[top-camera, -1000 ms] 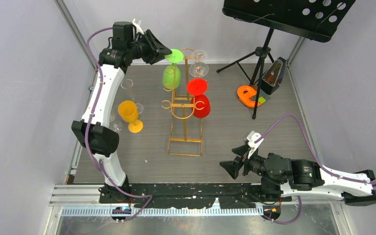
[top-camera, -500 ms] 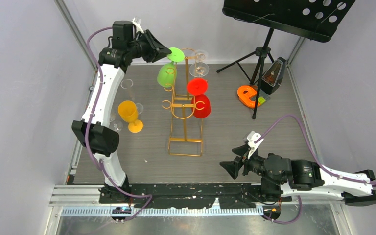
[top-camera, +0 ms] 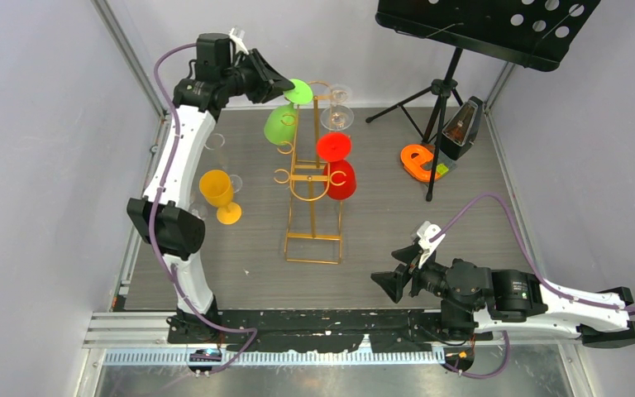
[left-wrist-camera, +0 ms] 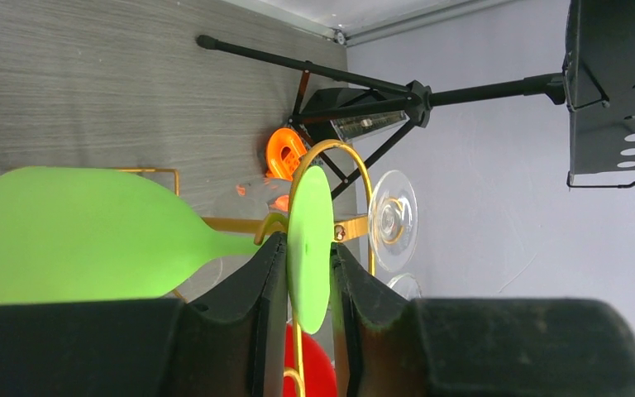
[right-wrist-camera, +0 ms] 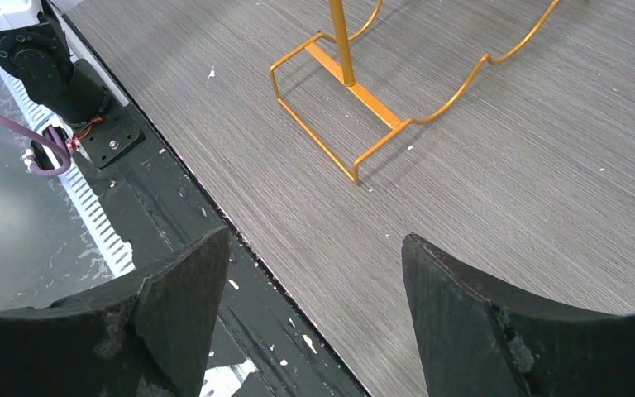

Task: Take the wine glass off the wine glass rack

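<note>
Green glass (top-camera: 279, 124), upper centre, now tilts leftward on the rack (top-camera: 314, 195); left hand (top-camera: 286, 85) is still closing on its foot; right hand (top-camera: 393, 284) stays released.

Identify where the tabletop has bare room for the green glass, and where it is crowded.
Bare: the near strip in front of the rack base, and the stretch between the red glass and the music stand leg. Crowded: around the yellow glass beside the left arm, and the far right corner by the orange piece.

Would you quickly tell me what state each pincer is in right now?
Left pincer: still closing on the foot of the green wine glass.
Right pincer: open, holding nothing.
</note>
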Available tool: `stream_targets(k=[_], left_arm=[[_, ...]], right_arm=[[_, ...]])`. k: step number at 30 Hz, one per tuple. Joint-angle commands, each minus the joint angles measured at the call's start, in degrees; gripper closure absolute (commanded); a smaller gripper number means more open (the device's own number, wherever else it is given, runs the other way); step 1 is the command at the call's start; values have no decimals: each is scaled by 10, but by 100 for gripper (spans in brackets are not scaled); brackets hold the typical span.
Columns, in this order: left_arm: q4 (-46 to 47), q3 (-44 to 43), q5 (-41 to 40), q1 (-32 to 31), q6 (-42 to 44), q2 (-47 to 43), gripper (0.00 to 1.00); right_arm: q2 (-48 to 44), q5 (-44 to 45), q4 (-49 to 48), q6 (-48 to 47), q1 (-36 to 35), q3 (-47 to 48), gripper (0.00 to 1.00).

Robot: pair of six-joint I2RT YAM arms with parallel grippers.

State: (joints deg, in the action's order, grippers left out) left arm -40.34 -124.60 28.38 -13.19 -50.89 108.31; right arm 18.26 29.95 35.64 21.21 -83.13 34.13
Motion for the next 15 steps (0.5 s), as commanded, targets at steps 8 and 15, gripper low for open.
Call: stream_targets(k=[8, 15], left_arm=[[27, -33, 22, -8, -7, 9, 91], [25, -41, 26, -8, -7, 7, 100]], right_arm=[[-9, 15, -16, 6, 1, 0, 18], [-9, 16, -15, 6, 1, 0, 18]])
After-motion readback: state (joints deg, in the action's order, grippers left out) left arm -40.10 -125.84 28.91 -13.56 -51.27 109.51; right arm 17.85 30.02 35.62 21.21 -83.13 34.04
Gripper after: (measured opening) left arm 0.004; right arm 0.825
